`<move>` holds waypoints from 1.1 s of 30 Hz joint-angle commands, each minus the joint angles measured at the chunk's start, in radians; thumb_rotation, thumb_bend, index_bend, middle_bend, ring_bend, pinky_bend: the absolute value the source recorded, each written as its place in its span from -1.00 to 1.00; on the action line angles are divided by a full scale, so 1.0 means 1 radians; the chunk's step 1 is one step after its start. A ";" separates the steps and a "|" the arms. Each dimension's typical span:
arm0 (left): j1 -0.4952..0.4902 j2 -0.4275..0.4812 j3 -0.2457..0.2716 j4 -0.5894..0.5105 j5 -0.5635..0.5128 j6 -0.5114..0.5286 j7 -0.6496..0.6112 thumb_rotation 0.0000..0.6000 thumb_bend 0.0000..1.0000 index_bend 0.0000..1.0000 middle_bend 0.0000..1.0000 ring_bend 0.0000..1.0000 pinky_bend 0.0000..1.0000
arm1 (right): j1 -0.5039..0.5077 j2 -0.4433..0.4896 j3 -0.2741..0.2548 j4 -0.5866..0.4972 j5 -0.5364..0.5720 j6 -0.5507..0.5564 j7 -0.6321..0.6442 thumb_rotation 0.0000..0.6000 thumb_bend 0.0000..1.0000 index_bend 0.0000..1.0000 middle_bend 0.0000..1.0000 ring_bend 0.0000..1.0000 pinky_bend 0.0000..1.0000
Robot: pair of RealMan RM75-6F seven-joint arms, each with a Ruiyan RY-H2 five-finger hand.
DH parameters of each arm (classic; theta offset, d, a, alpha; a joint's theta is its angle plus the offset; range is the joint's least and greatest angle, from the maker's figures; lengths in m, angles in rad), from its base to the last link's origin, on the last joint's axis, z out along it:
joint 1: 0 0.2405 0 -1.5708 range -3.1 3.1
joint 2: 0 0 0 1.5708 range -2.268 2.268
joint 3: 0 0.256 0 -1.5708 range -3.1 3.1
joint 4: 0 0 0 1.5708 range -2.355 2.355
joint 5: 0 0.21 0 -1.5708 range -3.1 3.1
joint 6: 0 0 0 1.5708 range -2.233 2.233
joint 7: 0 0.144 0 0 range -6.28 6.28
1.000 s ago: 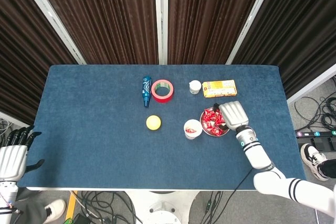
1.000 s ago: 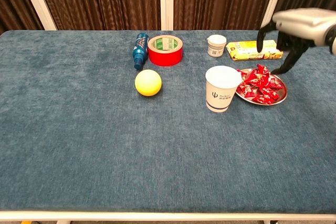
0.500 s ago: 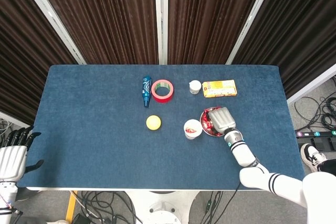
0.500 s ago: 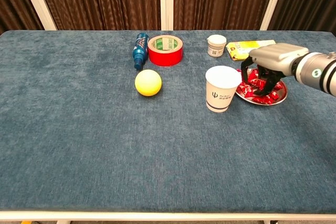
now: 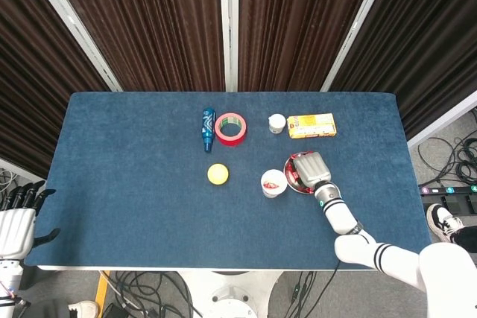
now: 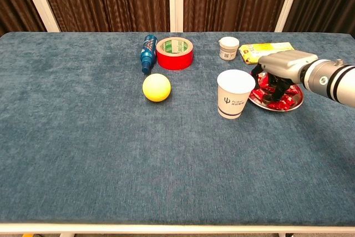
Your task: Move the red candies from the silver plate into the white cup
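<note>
The silver plate (image 6: 298, 102) with a pile of red candies (image 6: 280, 100) sits right of the white cup (image 6: 235, 95). My right hand (image 6: 282, 66) hangs low over the plate, fingers (image 6: 275, 84) curled down into the pile. Whether they grip a candy is hidden. In the head view the right hand (image 5: 310, 167) covers most of the plate (image 5: 291, 182). Some candies (image 5: 294, 171) show at its left, and red shows inside the cup (image 5: 273, 182). My left hand (image 5: 16, 220) hangs off the table's front left, fingers apart and holding nothing.
A yellow ball (image 6: 157, 87) lies left of the cup. At the back stand a red tape roll (image 6: 175, 53), a blue bottle (image 6: 147, 54) lying down, a small white jar (image 6: 228, 48) and a yellow box (image 6: 266, 51) just behind the plate.
My right hand came down from above and behind the plate onto the candies, and its fingers have curled in. The left hand has barely moved.
</note>
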 commanded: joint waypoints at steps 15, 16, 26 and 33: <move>-0.002 0.000 -0.004 0.003 0.007 0.004 -0.003 1.00 -1.00 -0.42 -0.56 -0.75 -0.75 | -0.080 0.293 0.037 -0.479 -0.245 0.214 0.132 1.00 -0.20 0.18 1.00 1.00 1.00; -0.002 0.001 -0.004 0.003 0.007 0.004 -0.004 1.00 -1.00 -0.42 -0.56 -0.75 -0.75 | -0.076 0.288 0.032 -0.481 -0.248 0.206 0.126 1.00 -0.20 0.17 1.00 1.00 1.00; 0.011 0.002 0.000 0.005 0.001 0.012 -0.014 1.00 -1.00 -0.42 -0.56 -0.75 -0.75 | -0.032 0.205 -0.001 -0.428 -0.226 0.143 0.050 1.00 -0.22 -0.07 1.00 1.00 1.00; 0.012 -0.004 0.003 0.013 -0.001 0.005 -0.021 1.00 -1.00 -0.42 -0.56 -0.75 -0.75 | -0.034 0.202 -0.006 -0.435 -0.214 0.160 0.018 1.00 -0.84 -0.32 1.00 1.00 1.00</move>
